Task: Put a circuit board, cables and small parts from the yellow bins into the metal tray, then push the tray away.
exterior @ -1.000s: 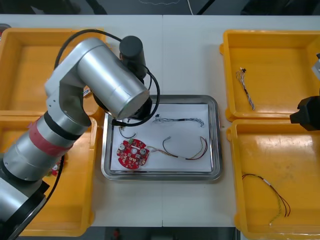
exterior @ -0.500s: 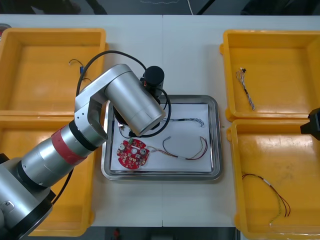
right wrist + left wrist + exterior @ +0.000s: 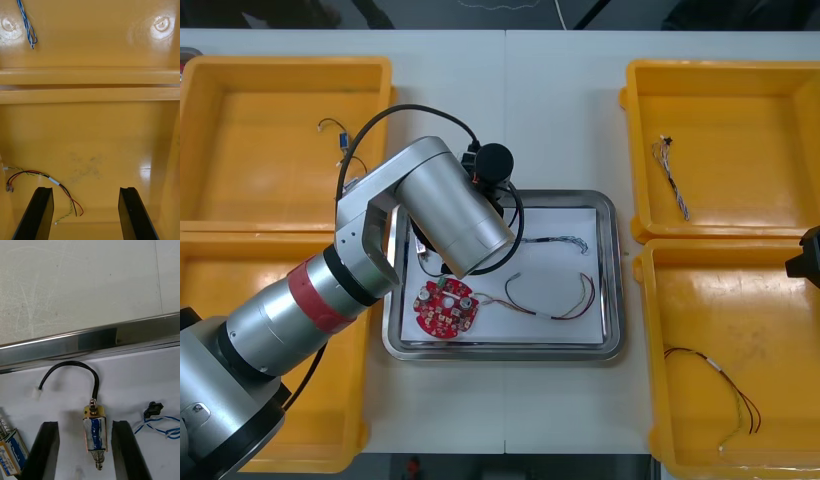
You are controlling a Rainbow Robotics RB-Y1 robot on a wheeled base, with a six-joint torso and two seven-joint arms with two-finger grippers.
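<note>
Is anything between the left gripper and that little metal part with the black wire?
Nothing visible. The small metal part lies in the tray between the open fingers of the left gripper, a gap on each side. Another part and a cable lie outside them. The right gripper hangs over a yellow bin.

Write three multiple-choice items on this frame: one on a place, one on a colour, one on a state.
1. Where is the board?
A. in the tray
B. in a left bin
C. on the bare table
2. What colour is the cable in the far right bin?
A. black
B. blue and white
C. red and yellow
3. How are the left gripper's fingers, over the tray?
A. shut on a cable
B. shut together
C. open
Key: 1 A, it lies on the tray's white inside. 2 B, a twisted blue and white pair. 3 C, gaps show on both sides of the small part. The right gripper hangs open over the near right bin.
</note>
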